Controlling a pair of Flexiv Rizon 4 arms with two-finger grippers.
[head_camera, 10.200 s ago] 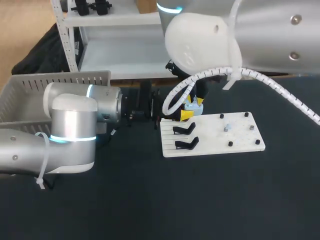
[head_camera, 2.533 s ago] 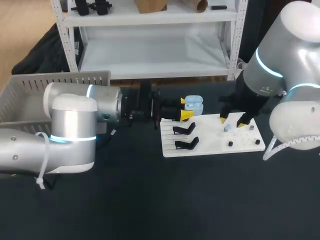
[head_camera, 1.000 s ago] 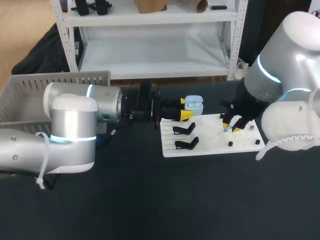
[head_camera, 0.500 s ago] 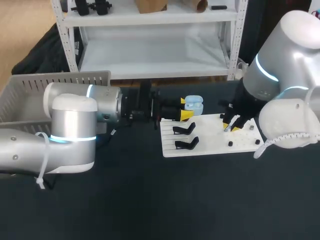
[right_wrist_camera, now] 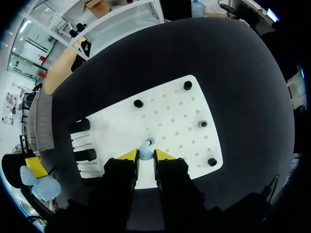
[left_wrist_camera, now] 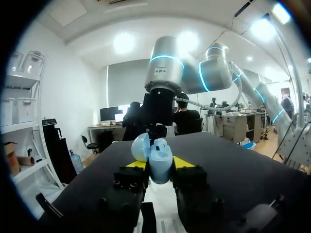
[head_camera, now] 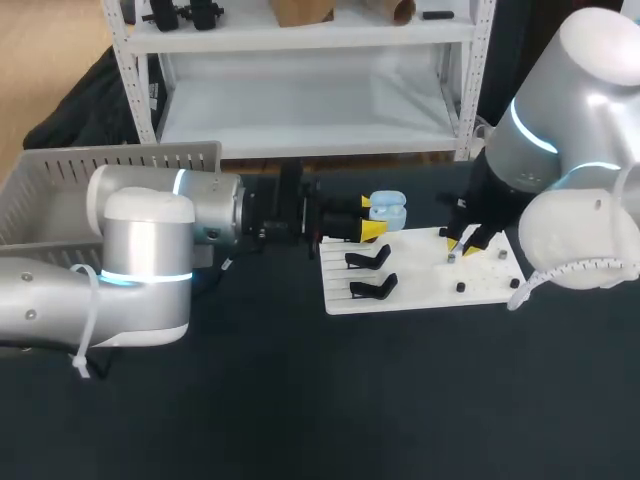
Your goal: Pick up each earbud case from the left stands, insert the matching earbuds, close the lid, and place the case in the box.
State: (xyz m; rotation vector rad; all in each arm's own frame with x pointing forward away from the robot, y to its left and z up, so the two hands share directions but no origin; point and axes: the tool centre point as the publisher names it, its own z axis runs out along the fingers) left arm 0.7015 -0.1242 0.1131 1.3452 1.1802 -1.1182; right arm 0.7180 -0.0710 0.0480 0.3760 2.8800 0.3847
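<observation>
An open blue case is gripped by the left tool at the far left corner of the white board. A blue earbud on the board is clasped by the right tool.

The near table lay open in front of the white board. Two black stands blocked the board's left edge, and small black pegs ringed its right part. The left gripper, clamping the open case, hung over the board's far left corner. The right gripper, pinching an earbud, stood over the board's middle.
</observation>
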